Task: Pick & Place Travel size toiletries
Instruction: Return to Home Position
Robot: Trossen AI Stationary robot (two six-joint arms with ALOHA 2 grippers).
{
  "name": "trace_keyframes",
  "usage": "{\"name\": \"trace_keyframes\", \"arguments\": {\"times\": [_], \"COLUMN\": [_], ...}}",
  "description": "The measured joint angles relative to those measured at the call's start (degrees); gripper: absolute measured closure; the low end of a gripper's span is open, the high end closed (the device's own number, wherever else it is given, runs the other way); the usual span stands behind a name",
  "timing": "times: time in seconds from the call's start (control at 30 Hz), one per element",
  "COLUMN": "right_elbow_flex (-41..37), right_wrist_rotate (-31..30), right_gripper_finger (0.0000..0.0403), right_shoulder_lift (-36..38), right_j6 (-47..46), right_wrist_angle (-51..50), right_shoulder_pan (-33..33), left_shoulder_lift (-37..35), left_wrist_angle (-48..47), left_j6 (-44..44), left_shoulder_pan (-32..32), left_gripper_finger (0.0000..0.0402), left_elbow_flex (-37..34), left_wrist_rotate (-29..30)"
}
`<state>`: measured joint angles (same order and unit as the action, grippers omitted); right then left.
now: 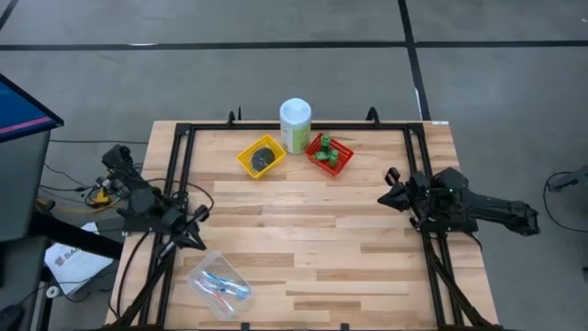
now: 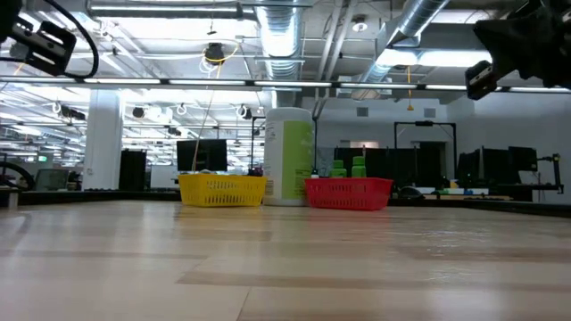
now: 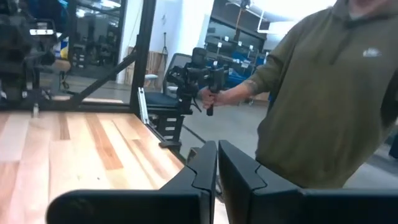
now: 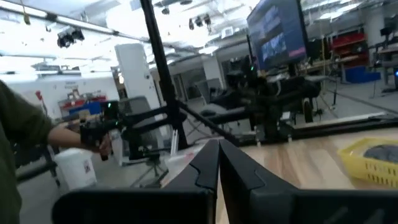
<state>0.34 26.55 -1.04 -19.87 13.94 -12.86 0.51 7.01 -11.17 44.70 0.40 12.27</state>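
Showing arms parked at bench sides | left gripper closed, empty | right gripper closed, empty | toothbrushes in clear bin near left arm | risk: arm swing could knock bin off bench edge

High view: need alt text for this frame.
Both arms rest at the side edges of the wooden table, left tool and right tool shut and empty. Along the far edge: dark tins in a yellow basket, a tall pale-green canister, green bottles in a red basket; toothbrushes lie in a transparent bin near the left arm.
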Motion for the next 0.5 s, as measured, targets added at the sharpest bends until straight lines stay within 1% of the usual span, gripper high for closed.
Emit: {"name": "trace_keyframes", "arguments": {"times": [0.1, 0.2, 0.3, 0.37, 0.43, 0.5], "right_elbow_flex": [0.0, 0.0, 0.0, 0.0, 0.0, 0.0], "right_wrist_rotate": [0.8, 1.6, 5.8, 9.5, 11.8, 14.7], "right_gripper_finger": [0.0396, 0.0396, 0.0396, 0.0396, 0.0396, 0.0396], "right_shoulder_lift": [0.0, 0.0, 0.0, 0.0, 0.0, -0.3], "right_j6": [1.2, 5.4, 11.1, 13.8, 14.1, 14.1], "right_wrist_angle": [-2.1, -4.8, -4.6, -6.2, -9.7, -9.7], "right_shoulder_pan": [0.0, -0.3, -1.0, -2.2, -3.8, -5.5], "left_shoulder_lift": [-0.5, -0.5, -0.5, -0.5, -0.5, -0.5], "left_wrist_angle": [-0.7, -0.5, -0.5, -1.1, -2.4, -3.5], "left_j6": [-0.7, 0.1, 0.4, 2.0, 3.2, 3.6], "left_shoulder_pan": [-0.2, -0.2, -0.2, -0.7, -2.4, -5.1], "left_gripper_finger": [0.0390, 0.0390, 0.0390, 0.0390, 0.0390, 0.0390], "left_elbow_flex": [0.0, 0.0, 0.0, 0.0, 0.0, 0.0], "left_wrist_rotate": [-0.3, -0.4, -0.5, -0.5, 0.5, 1.8]}}
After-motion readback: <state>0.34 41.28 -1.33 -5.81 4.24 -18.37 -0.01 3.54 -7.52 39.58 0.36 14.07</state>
